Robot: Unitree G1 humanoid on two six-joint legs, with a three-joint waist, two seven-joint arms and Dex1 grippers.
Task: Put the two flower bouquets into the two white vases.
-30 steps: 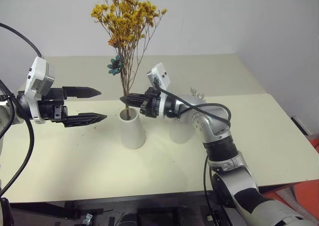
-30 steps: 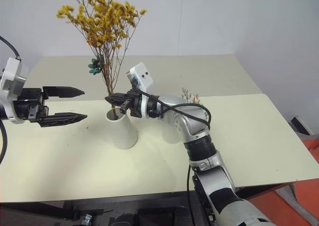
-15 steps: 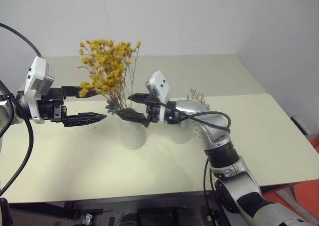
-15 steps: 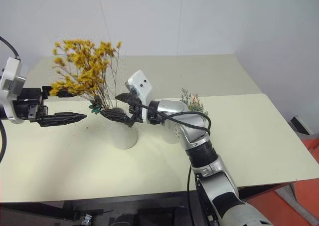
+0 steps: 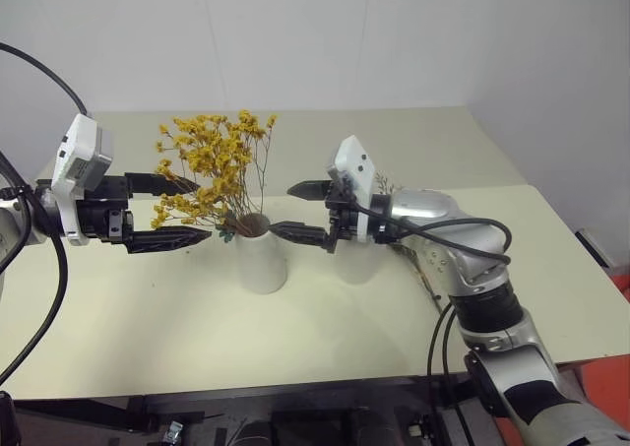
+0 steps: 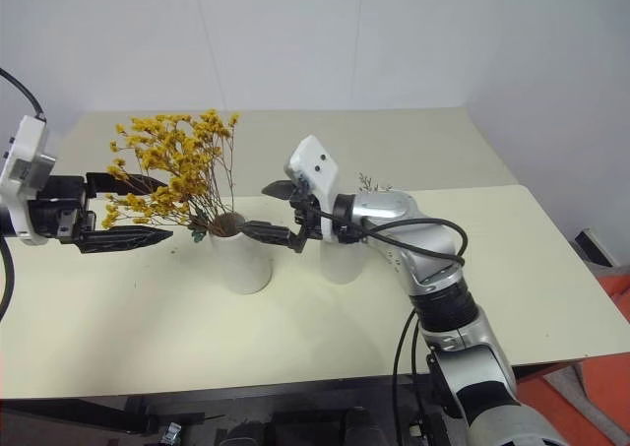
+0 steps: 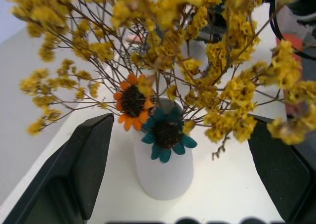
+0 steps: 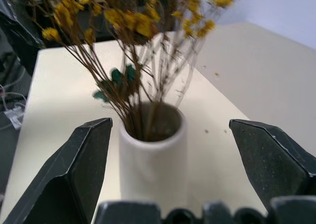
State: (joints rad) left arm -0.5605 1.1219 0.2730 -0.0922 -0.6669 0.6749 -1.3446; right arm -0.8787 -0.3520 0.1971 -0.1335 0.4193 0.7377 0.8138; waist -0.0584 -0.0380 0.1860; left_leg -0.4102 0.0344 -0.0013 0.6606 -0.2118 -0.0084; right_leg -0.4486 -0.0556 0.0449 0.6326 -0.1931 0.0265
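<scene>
on the table (image 5: 148, 308) — two white vases (image 5: 262, 259); two bouquets (image 5: 212, 165)

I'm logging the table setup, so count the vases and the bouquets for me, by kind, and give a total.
Vases: 2, the cone vase and the second vase, partly behind the right arm.
Bouquets: 2, the yellow bouquet in the cone vase, the green sprigs at the second vase.
Total: 4

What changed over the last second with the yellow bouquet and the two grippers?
The right gripper let go of the mustard-yellow dried bouquet, opened, and drew back toward the robot's right. The bouquet dropped deeper into the tapered white vase and leans toward the left gripper, which stayed open and still. Both vases stayed put.
</scene>
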